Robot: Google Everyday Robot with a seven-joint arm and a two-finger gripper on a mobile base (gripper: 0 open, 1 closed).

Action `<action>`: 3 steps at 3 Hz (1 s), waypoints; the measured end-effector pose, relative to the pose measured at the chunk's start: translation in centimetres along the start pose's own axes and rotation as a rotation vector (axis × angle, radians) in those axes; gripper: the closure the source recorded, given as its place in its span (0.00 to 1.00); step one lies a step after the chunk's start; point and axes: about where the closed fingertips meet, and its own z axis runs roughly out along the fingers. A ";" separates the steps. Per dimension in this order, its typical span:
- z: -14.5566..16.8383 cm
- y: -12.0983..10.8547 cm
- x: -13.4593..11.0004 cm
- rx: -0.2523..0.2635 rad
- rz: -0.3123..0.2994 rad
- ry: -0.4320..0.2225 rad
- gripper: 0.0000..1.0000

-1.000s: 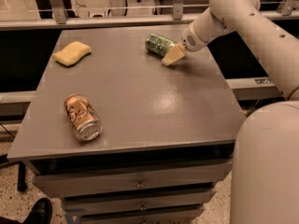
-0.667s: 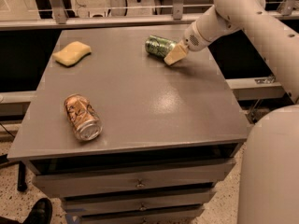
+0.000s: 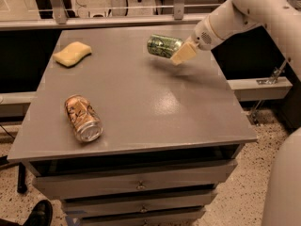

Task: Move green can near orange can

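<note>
In the upper right of the frame the gripper is clamped on the right end of the green can, which lies sideways and seems to hang just above the table. The orange can lies on its side at lower left, well apart, so the carry across is all left to do. No label writing can be read.
</note>
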 end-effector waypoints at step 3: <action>-1.9 14.0 3.9 -0.343 -0.262 0.037 1.00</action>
